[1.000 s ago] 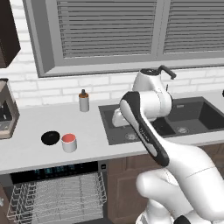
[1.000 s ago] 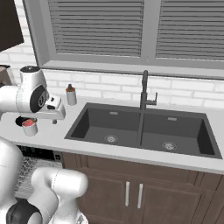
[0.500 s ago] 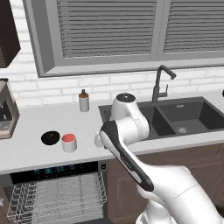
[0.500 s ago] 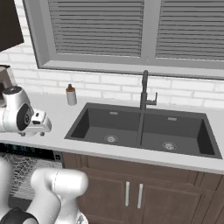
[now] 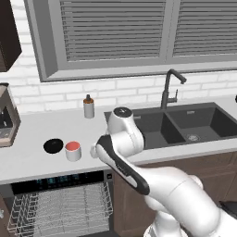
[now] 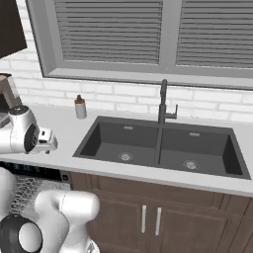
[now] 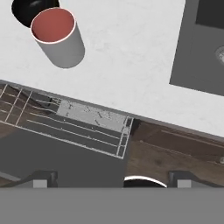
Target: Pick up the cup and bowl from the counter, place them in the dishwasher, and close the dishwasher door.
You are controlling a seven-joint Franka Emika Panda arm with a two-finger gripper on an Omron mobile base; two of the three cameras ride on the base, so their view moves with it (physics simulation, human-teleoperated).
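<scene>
The white cup [image 5: 73, 151] with its red inside stands on the light counter [image 5: 41, 164], touching or nearly touching the black bowl [image 5: 53, 146] on its left. In the hand view the cup [image 7: 57, 37] sits at the upper left with the bowl [image 7: 27, 8] behind it, cut off by the edge. My gripper [image 7: 111, 180] is open and empty, with its fingertips [image 7: 43, 179] far apart. It hovers over the counter's front edge, a little to the right of the cup [image 5: 96, 150]. The dishwasher [image 5: 60, 181] below is open, its white wire rack [image 5: 60, 208] pulled out.
A grey soap bottle [image 5: 88, 106] stands at the back of the counter near the wall. The dark double sink [image 5: 185, 125] with its black tap [image 5: 169, 90] lies to the right. A coffee machine [image 5: 7, 122] occupies the far left. Brown cabinets [image 6: 148, 222] run under the sink.
The arm has swung left from over the sink to the counter's front edge near the cup. Cup and bowl have not moved.
</scene>
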